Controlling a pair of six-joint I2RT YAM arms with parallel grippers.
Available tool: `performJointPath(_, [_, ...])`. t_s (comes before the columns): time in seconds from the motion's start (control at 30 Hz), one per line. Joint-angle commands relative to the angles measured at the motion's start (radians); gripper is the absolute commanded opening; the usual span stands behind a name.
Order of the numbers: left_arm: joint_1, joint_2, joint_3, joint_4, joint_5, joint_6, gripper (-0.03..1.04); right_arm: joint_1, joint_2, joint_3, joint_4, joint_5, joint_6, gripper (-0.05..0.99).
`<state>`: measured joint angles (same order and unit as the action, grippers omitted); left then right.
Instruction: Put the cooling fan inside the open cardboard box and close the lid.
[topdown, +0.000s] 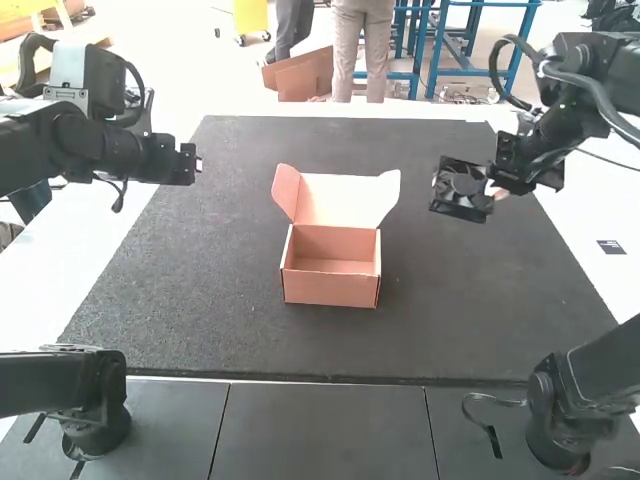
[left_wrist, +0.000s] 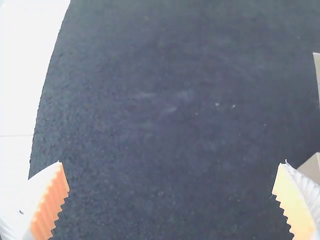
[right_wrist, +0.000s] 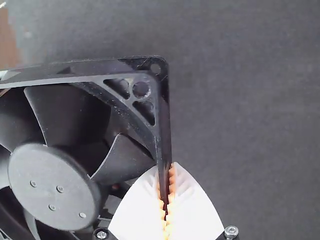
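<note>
An open pinkish cardboard box (topdown: 331, 265) stands at the middle of the black mat, its lid (topdown: 340, 197) raised at the back. A black square cooling fan (topdown: 461, 189) hangs in the air to the right of the box, above the mat. My right gripper (topdown: 494, 194) is shut on the fan's frame edge (right_wrist: 162, 125), the ribbed white fingers (right_wrist: 192, 202) pinching it. My left gripper (topdown: 196, 163) hovers over the mat's left part, well left of the box, open, with bare mat between its orange pads (left_wrist: 49, 202).
The black mat (topdown: 200, 280) covers most of the white table. A corner of the box (left_wrist: 317, 70) shows at the edge of the left wrist view. Both arm bases (topdown: 80, 400) stand at the near edge.
</note>
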<state>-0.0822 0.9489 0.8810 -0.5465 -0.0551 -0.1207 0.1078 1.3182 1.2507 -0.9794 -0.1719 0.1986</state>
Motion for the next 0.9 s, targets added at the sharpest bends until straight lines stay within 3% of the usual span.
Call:
performJointPath(0.0, [0.010, -0.007, -0.017, 0.016, 0.012, -0.004, 0.97, 0.118, -0.020, 0.058, -0.030, -0.029, 0.171, -0.01])
performJointPath(0.13, [0.012, -0.007, -0.027, 0.023, 0.012, -0.004, 0.97, 0.267, -0.020, 0.070, -0.036, -0.029, 0.282, -0.01])
performJointPath(0.23, [0.009, -0.007, -0.033, 0.025, 0.012, -0.004, 0.97, 0.343, -0.020, 0.047, -0.036, -0.028, 0.308, 0.00])
performJointPath(0.87, [0.004, -0.021, -0.070, 0.053, 0.012, -0.005, 0.97, 0.613, 0.213, 0.102, 0.087, -0.037, 0.358, 0.00])
